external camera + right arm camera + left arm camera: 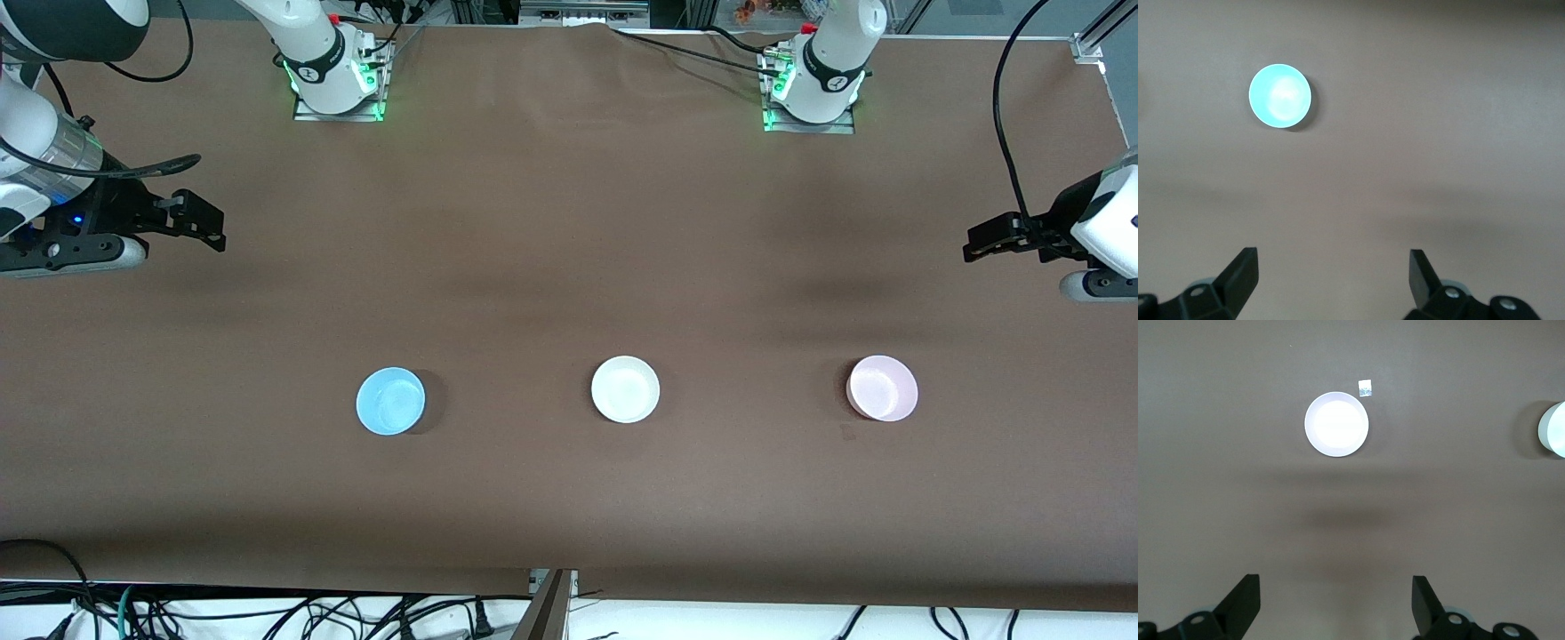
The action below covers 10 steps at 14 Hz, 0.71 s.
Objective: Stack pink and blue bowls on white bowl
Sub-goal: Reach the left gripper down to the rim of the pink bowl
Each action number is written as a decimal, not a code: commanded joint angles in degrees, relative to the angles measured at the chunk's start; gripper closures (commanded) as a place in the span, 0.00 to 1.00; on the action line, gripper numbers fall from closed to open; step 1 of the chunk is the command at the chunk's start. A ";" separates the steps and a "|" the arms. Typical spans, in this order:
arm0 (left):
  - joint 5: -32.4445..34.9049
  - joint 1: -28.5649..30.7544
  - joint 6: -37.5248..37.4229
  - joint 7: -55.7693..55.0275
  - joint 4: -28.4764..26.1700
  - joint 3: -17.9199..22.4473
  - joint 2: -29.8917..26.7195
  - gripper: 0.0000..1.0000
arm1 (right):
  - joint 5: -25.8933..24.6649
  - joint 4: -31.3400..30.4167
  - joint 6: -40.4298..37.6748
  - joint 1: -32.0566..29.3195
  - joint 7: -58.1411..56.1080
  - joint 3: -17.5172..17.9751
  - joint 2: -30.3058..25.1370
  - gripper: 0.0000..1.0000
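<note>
Brown table: blue bowl, white bowl, pink bowl in a row, 9 to 3 o'clock; left gripper and right gripper released, waiting above table ends

The right arm waits, raised over the table at its own end, wrist bent so the right gripper points down at the table. Its fingers stand wide apart with nothing between them. The left arm waits likewise over its own end, its left gripper also pointing down at the table. Its fingers are spread wide and hold nothing. Both wrists hang clear above the tabletop.
</note>
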 commanded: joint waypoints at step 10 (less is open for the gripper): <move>0.81 0.42 0.25 0.03 0.92 0.88 3.45 0.00 | 0.72 -0.35 0.10 -0.92 0.46 0.77 -0.86 0.00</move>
